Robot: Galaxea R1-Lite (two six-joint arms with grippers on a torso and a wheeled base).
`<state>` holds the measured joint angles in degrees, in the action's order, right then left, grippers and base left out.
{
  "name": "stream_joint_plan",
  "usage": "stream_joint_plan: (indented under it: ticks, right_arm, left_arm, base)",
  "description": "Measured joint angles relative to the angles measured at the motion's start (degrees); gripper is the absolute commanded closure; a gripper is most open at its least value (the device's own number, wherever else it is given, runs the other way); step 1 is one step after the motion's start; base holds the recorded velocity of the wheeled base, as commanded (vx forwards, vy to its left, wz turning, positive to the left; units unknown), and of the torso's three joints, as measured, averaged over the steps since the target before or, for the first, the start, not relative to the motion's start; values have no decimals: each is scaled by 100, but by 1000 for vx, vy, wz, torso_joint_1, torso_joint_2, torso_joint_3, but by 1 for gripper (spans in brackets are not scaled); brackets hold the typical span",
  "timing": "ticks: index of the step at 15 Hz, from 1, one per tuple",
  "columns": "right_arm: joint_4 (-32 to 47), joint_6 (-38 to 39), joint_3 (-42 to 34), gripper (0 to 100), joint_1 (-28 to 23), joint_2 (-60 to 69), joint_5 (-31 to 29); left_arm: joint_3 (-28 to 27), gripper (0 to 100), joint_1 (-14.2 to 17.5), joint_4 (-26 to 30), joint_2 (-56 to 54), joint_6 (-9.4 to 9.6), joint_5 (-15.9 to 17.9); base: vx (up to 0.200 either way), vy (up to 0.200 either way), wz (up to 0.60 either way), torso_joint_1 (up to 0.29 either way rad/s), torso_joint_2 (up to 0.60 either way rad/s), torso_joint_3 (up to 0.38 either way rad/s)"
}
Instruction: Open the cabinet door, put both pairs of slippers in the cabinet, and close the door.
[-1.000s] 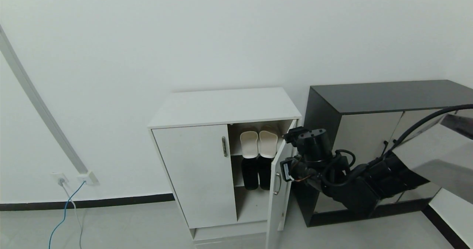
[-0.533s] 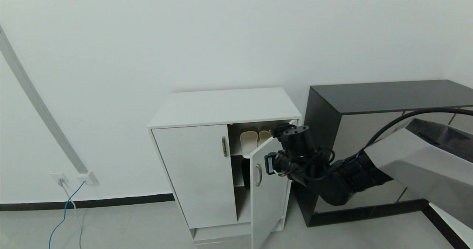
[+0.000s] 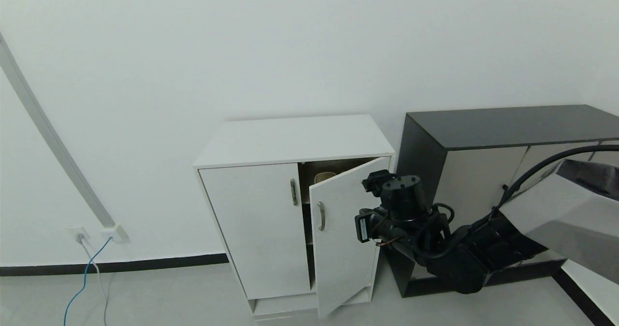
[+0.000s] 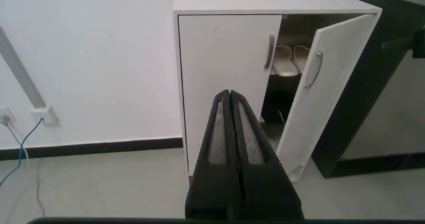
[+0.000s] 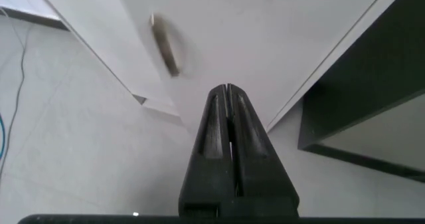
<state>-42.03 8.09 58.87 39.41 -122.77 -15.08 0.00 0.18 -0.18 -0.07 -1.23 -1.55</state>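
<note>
The white cabinet (image 3: 295, 140) stands against the far wall, its left door (image 3: 251, 224) shut and its right door (image 3: 344, 248) ajar at a narrow angle. In the head view that door hides nearly everything inside; only a tip of the beige slippers (image 3: 325, 176) peeks through the gap at the top. The left wrist view looks in from the side: the beige slippers sit on the upper shelf, and the black slippers (image 4: 275, 104) on the shelf beneath are a dark mass, hard to tell apart. The right gripper (image 5: 228, 88), fingers pressed together on nothing, sits just in front of the right door's outer face, right of its handle (image 5: 164, 46), which is blurred; whether the tips touch the panel cannot be told. The left gripper (image 4: 230, 92), fingers likewise clenched empty, hangs well back from the cabinet. A black sideboard (image 3: 483, 125) stands just right of the cabinet, its right end cut off
</note>
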Motion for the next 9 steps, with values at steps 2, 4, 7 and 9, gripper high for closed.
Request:
stream_joint_plan:
  ticks: [2, 4, 7, 9]
  right_arm:
    - [-160, -29, -204, 100, 13, 45, 105]
    - [-178, -77, -308, 100, 30, 55, 115]
    - [-334, -110, -505, 100, 33, 76, 118]
    - [-564, -233, -768, 100, 63, 89, 112]
  left_arm:
    - [0, 100, -5, 0, 0, 4, -1]
    - [0, 100, 0, 5, 0, 1, -6]
    - [0, 100, -7, -2, 0, 1, -1]
    - [0, 100, -9, 0, 0, 1, 0]
  base:
    - [0, 0, 0, 0, 0, 0]
    - [0, 0, 0, 0, 0, 0]
    - [0, 0, 0, 0, 0, 0]
    - [0, 0, 0, 0, 0, 0]
